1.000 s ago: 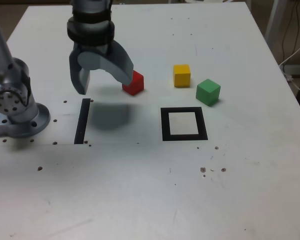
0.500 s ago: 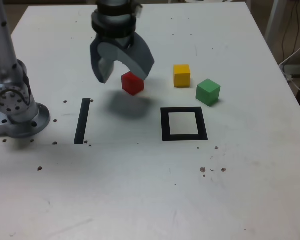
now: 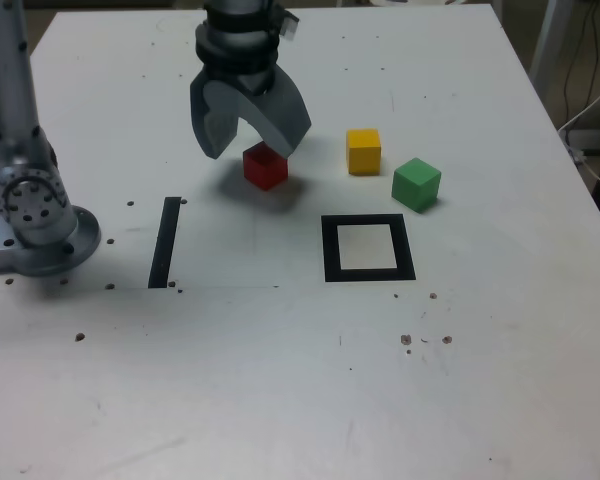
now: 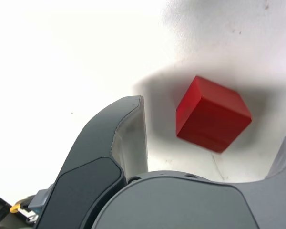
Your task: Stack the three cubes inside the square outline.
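Three cubes sit on the white table [image 3: 480,330], none of them inside the square outline [image 3: 368,248]. The red cube [image 3: 265,165] lies toward the exterior view's left of the other two, turned at an angle, with the gripper [image 3: 250,142] hanging over it, jaws spread wide and a finger on either side. Whether the fingers touch the cube cannot be told from the exterior view, since the gripper covers part of the cube's far side. The wrist view settles it: the red cube [image 4: 212,114] rests on the table in the gap, clear of the dark finger [image 4: 128,138] beside it, with bare table showing between them, while the other finger only shows as a sliver at the picture's edge. The yellow cube [image 3: 363,151] and green cube [image 3: 416,184] stand near each other to the exterior view's right, apart from the red one; the wrist view shows neither. The outline lies nearer the camera than all three cubes, its white centre bare. A straight black stripe [image 3: 165,242] lies further to the exterior view's left, and the arm's grey base [image 3: 38,215] stands beyond it at the table's edge.
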Robot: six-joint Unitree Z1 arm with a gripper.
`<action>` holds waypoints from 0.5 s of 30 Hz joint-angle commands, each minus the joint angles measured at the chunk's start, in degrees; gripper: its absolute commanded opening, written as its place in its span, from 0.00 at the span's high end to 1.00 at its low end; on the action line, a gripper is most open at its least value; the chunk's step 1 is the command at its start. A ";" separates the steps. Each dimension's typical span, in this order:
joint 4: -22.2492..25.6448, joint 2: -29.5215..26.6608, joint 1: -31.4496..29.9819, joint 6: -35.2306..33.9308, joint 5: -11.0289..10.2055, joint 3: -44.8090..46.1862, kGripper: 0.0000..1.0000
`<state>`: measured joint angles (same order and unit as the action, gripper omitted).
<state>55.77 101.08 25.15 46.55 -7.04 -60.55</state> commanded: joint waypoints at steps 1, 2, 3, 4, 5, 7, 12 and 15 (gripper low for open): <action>-0.64 0.73 0.05 0.12 -0.29 0.25 0.06; -0.86 0.98 0.02 0.12 -0.41 0.28 0.06; -1.05 1.23 -0.02 0.12 -0.50 0.26 0.07; -1.19 1.52 -0.08 0.12 -0.57 0.19 0.08; -1.28 1.81 -0.15 0.11 -0.64 0.08 0.10; -1.40 2.47 -0.34 0.08 -0.69 -0.20 0.13; -1.51 3.66 -1.21 -0.61 -0.50 -0.66 0.22; -1.50 3.85 -2.22 -1.74 -0.43 -0.78 0.30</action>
<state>54.30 104.76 23.47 45.42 -7.53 -61.06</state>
